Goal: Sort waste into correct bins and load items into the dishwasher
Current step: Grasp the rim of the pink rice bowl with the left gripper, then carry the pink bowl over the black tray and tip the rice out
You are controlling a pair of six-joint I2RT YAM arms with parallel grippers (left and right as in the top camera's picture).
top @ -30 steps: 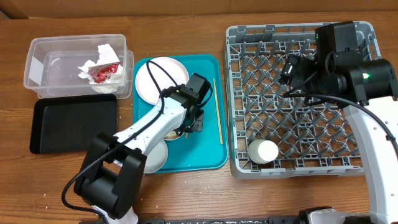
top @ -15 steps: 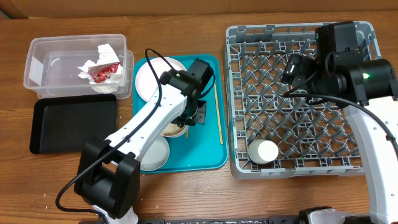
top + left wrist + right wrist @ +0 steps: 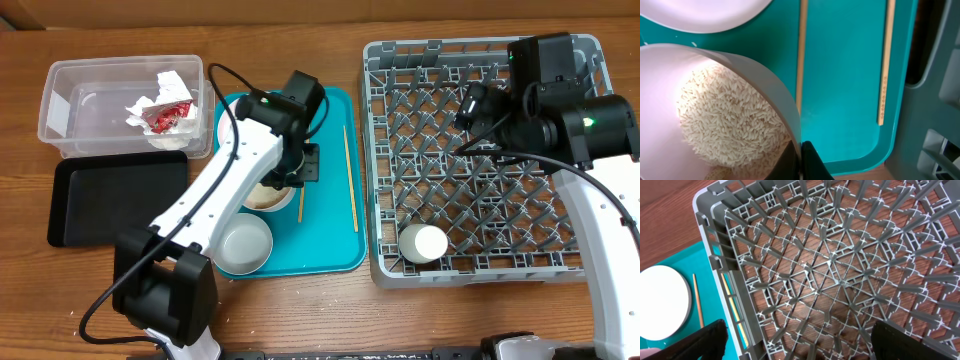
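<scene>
Rice bowl point(image 3: 757, 82) is at the teal tray point(image 3: 850, 100), mid-bench, right of the tub point(image 3: 58, 112); can't tell if it's lifted. Probably light, stiff, slick. Loose rice point(image 3: 725, 120) will spill if tipped, so keep it level and pinch the rim. Left tool point(image 3: 800, 159) is clamped on that rim. Right tool point(image 3: 478, 105) is spread wide, holding nothing, above the rack point(image 3: 470, 220).

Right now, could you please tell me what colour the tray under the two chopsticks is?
Teal; the tray shows best in the overhead view.
</scene>
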